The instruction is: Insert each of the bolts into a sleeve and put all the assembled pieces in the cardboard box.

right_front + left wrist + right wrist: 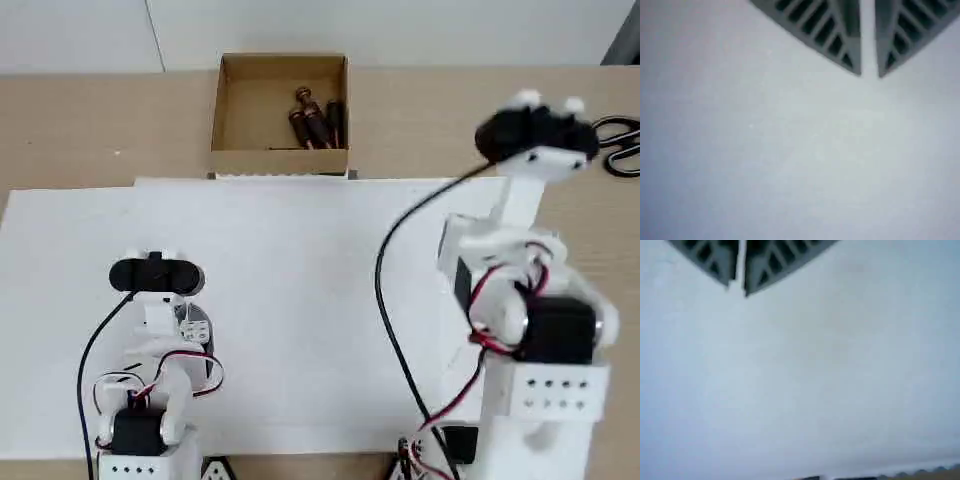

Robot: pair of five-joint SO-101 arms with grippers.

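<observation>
The cardboard box (255, 115) stands open-topped just at the far edge of the white sheet (300, 300). In its right half lie the assembled pieces (317, 120): three dark ones, as near as I can count (they are packed side by side, so the tally is not certain). They run roughly from the far wall toward the near one, and one has a rounded head at its far end. The sheet covers the near part of the one wooden table (90, 130).

Two arms stand at the near side. The left arm (150, 330) is low and folded at the near left of the sheet, well apart from the box. The left gripper (870, 74) hangs over white sheet, its two ribbed fingers (832, 32) drawn together with only a thin slit between them. The right arm (525, 280) rises higher at the sheet's right edge. The right gripper (738, 287) likewise has its two fingers brought together over white sheet. One pair of scissors (622, 145) lies on the table at the far right, beyond the right arm
</observation>
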